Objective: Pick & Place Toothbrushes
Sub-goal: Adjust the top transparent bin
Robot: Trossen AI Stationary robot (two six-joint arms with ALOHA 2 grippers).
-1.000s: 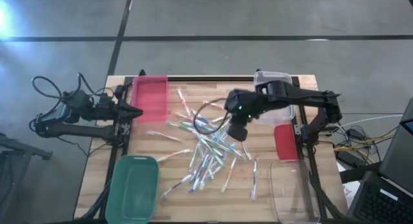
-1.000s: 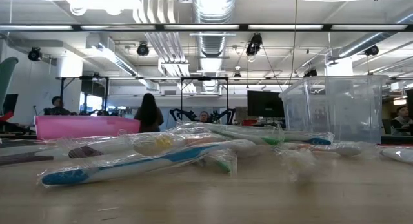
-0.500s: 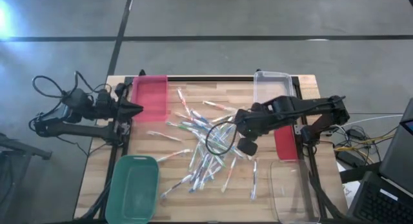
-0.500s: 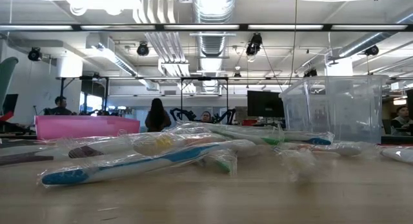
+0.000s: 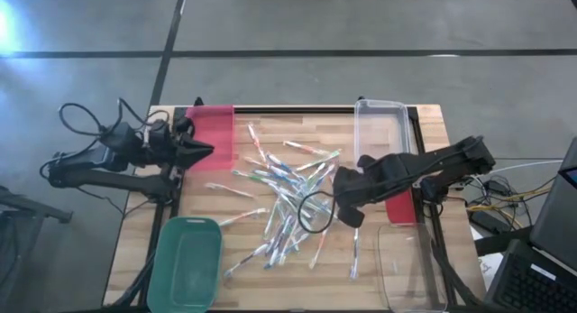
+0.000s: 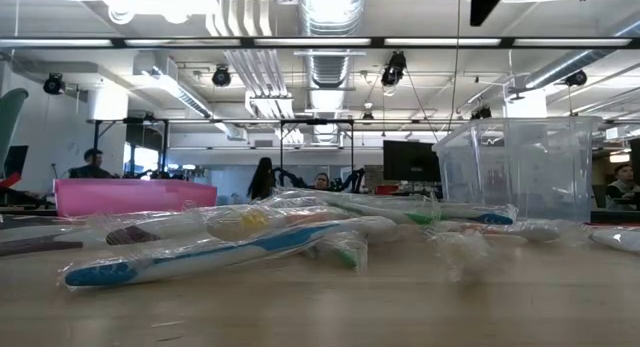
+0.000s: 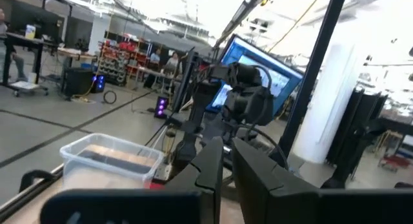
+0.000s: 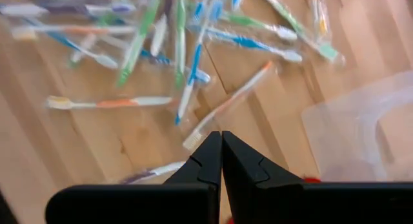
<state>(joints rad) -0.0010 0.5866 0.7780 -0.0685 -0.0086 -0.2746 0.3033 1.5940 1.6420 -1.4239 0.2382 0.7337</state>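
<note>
Several toothbrushes point(image 5: 288, 205) in clear wrappers lie scattered over the middle of the wooden table; in the low view they show as a low heap point(image 6: 230, 242). My right gripper point(image 5: 353, 216) hangs above the heap's right near edge, pointing steeply down, shut and holding nothing point(image 8: 221, 137). A toothbrush with an orange handle point(image 8: 226, 106) lies on the wood just beyond its tips. My left gripper point(image 5: 209, 151) hovers at the left edge beside the pink bin point(image 5: 209, 133), pointing level toward the table's right, its fingers point(image 7: 216, 162) close together with nothing between them.
A green bin point(image 5: 185, 259) sits near left. A clear bin point(image 5: 383, 124) stands far right, another point(image 5: 410, 268) near right, with a red piece point(image 5: 397, 200) between them. A black cable loop point(image 5: 311, 209) hangs from the right arm over the toothbrushes.
My right gripper has swung from above the middle of the heap toward the table's right and near edge, sinking lower. My left gripper has edged toward the table's right, over the pink bin's edge. The toothbrushes lie as before.
</note>
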